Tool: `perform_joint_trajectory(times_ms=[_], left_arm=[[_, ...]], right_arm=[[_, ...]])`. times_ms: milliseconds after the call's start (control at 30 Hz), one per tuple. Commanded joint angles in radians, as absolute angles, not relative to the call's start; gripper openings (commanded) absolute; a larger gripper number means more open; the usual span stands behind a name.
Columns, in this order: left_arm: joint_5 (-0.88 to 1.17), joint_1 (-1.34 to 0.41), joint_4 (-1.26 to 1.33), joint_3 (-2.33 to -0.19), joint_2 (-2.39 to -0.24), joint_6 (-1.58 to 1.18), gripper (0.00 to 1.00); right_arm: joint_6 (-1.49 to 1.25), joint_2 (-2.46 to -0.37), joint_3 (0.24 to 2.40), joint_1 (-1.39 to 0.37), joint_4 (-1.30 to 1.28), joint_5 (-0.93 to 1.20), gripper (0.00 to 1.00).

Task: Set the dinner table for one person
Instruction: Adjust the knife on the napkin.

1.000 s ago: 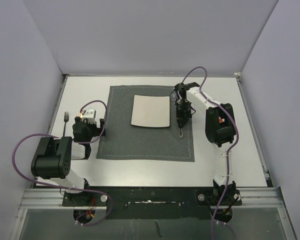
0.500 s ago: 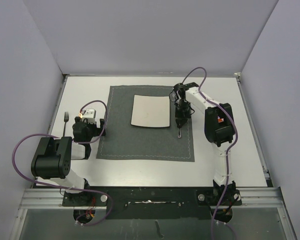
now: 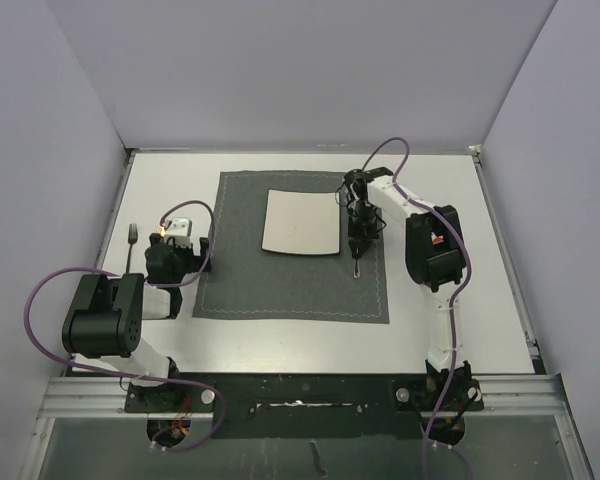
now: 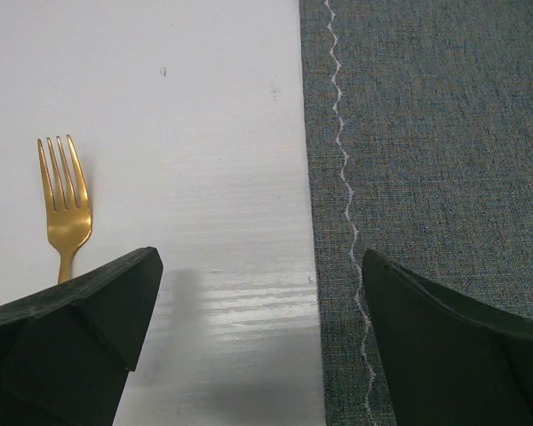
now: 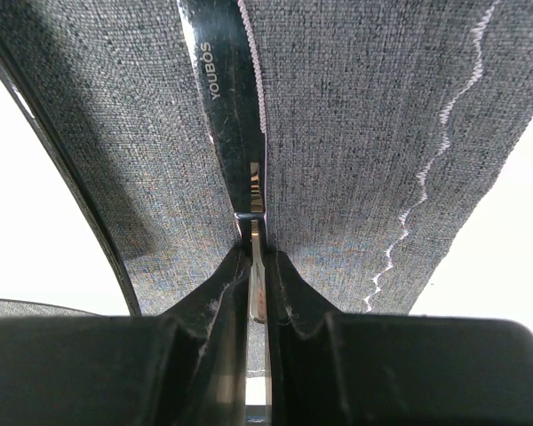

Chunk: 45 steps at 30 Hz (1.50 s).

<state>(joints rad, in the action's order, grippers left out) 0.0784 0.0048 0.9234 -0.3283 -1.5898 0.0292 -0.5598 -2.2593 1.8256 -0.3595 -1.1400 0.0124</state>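
Observation:
The white dinner table [image 3: 480, 300] carries a dark grey placemat [image 3: 280, 285] with a square white plate [image 3: 300, 222] on it. My right gripper [image 3: 357, 240] is shut on a silver knife [image 3: 356, 264], just right of the plate. In the right wrist view the blade [image 5: 226, 98] runs away over the mat from the shut gripper [image 5: 258, 266]. My left gripper [image 3: 202, 255] is open and empty over the mat's left edge, also seen in the left wrist view [image 4: 262, 311]. A gold fork [image 3: 132, 243] lies on the table left of it, and also shows in the left wrist view [image 4: 65, 213].
Grey walls enclose the table on the left, back and right. The mat's white zigzag stitching [image 4: 346, 186] runs just inside its left edge. A metal rail [image 3: 300, 385] with the arm bases lies along the near edge.
My right gripper has shifted slightly left and toward the near edge with the knife, closer to the plate's right edge. The left arm has not moved.

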Motion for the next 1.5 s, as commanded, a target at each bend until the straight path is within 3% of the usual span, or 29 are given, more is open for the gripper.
perform_joint_trajectory(times_ms=[0,400,500,600,1467], left_arm=[[0.075,0.010,0.963,-0.356,-1.605,0.017,0.98],[0.075,0.010,0.962,-0.356,-1.605,0.017,0.98],[0.075,0.010,0.963,-0.356,-1.605,0.017,0.98],[0.075,0.009,0.963,-0.356,-1.605,0.017,0.98],[0.075,0.010,0.962,-0.356,-1.605,0.017,0.98]], right_arm=[[-0.579,-2.272,1.855,-0.372,-1.142,0.010,0.00],[-0.606,-2.249,1.863,-0.375,-1.126,-0.008,0.01],[-0.615,-2.235,1.863,-0.378,-1.124,-0.018,0.14],[-0.620,-2.212,1.862,-0.383,-1.117,-0.036,0.20],[-0.622,-1.993,1.870,-0.391,-1.141,-0.224,0.36]])
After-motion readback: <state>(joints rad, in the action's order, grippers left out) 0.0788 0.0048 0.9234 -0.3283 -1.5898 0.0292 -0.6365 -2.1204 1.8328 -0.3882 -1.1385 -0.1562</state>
